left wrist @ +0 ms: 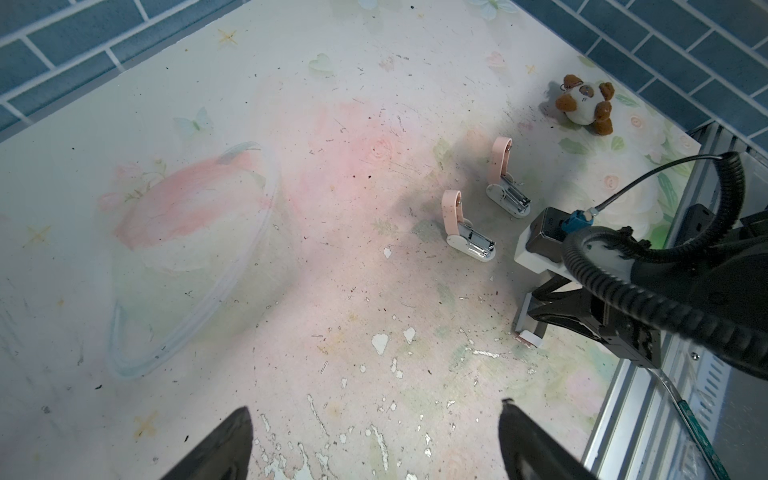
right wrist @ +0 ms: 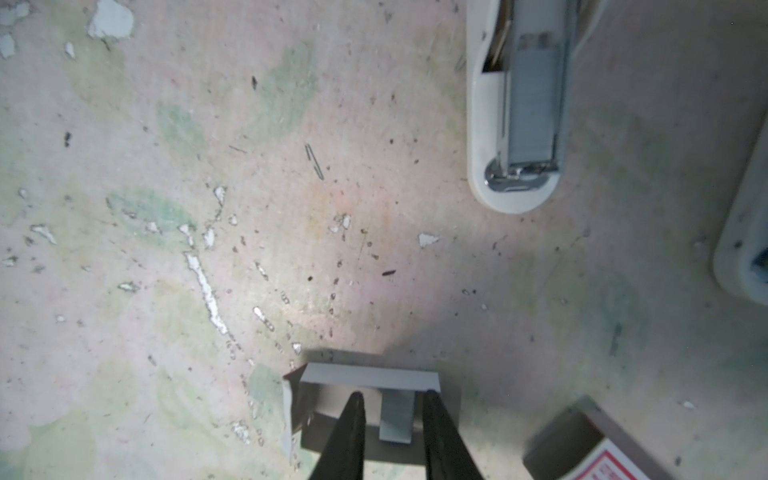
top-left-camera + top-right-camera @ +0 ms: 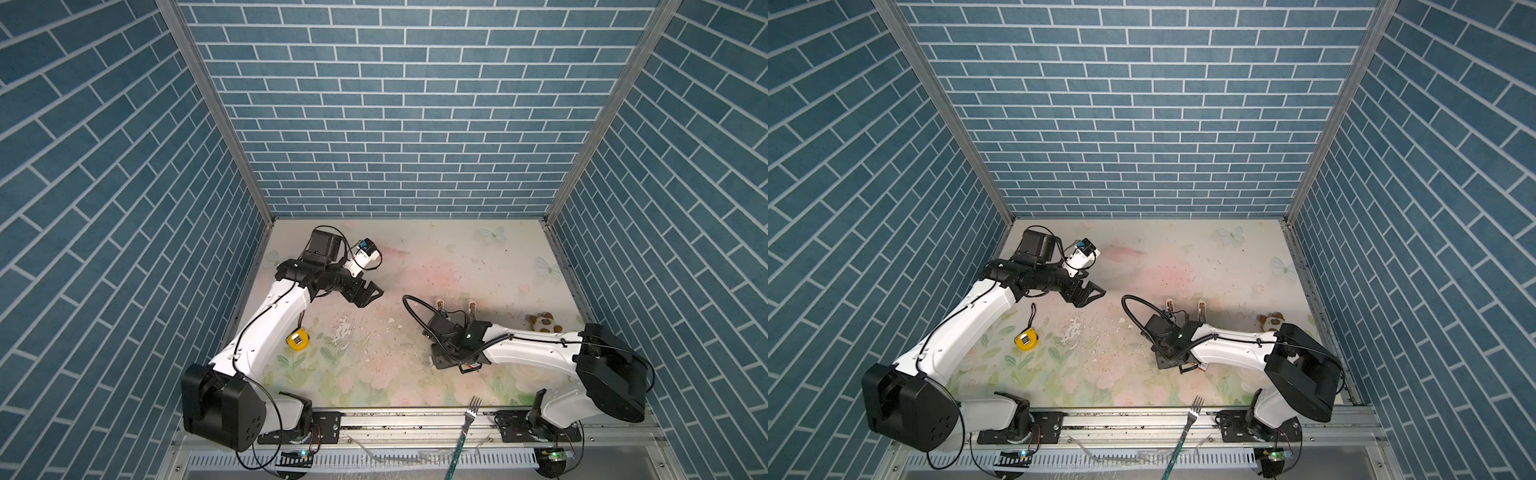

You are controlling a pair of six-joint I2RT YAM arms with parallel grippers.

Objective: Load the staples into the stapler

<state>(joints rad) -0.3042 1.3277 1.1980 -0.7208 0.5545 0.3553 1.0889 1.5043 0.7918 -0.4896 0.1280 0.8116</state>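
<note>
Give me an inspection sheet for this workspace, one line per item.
Surface: floral table, scuffed, paint flaking.
Job's things: stapler and second stapler, both hinged open; staples in a pale tray; labelled box alongside.
Clutter: tape measure, plush toy, fork across the front rail.
Grippers: left gripper open, empty; right gripper straddles the staples, gaps showing.
Cables: black hose arcs from the right wrist.
Surroundings: blue brick walls.
</note>
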